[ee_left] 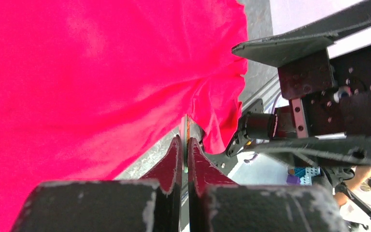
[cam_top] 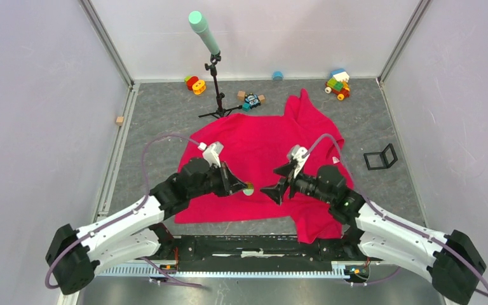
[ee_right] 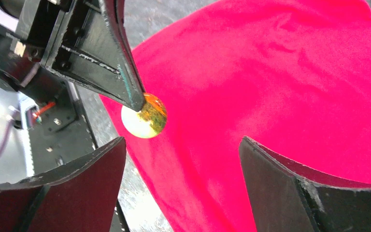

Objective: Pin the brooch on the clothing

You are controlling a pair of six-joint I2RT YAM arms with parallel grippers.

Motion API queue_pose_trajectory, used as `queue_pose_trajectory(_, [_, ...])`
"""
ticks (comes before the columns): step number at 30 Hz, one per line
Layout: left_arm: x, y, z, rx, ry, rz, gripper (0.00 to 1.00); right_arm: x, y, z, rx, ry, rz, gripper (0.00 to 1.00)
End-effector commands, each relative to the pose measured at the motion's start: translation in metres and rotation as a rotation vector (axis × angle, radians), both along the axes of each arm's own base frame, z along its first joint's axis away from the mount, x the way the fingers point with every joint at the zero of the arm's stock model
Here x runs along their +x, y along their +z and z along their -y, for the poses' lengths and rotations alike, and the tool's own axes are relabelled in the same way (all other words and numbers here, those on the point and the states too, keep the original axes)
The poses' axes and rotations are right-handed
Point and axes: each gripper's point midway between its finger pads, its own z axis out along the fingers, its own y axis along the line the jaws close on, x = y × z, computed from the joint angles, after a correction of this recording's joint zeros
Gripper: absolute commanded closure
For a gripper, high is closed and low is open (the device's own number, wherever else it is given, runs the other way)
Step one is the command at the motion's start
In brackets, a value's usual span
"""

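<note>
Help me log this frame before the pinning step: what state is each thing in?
Small round yellowish-green brooch: gripped by its edge, not yet pinned.
Large red-pink fabric T-shirt: lying spread out, rumpled.
Left tool: shut on the brooch.
Right tool: open, empty.

round yellow-green brooch (ee_right: pixel 145 120) pinched edgewise over near edge of spread red shirt (cam_top: pixel 257 149).

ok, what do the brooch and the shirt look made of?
The brooch looks hard and glossy, maybe lacquered metal or plastic: glare on its yellow-green face. The shirt looks like matte knit fabric, likely cotton: soft folds, no shine.
</note>
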Motion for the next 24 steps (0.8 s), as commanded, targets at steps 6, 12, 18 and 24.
queue_pose_trajectory(6, [-0.026,0.072,-0.003,-0.059,-0.313,0.338,0.98,-0.04,0.07,-0.017,0.234,0.37,-0.167,0.16])
queue_pose_trajectory(12, [-0.049,0.098,-0.003,-0.126,-0.442,0.443,0.98,-0.046,0.074,-0.023,0.251,0.421,-0.214,0.27])
queue_pose_trajectory(18, [-0.057,0.092,0.003,-0.155,-0.5,0.409,0.98,-0.052,0.071,-0.027,0.268,0.459,-0.249,0.41])
queue_pose_trajectory(24, [-0.058,0.092,0.007,-0.188,-0.513,0.405,0.98,-0.054,0.069,-0.032,0.256,0.476,-0.266,0.5])
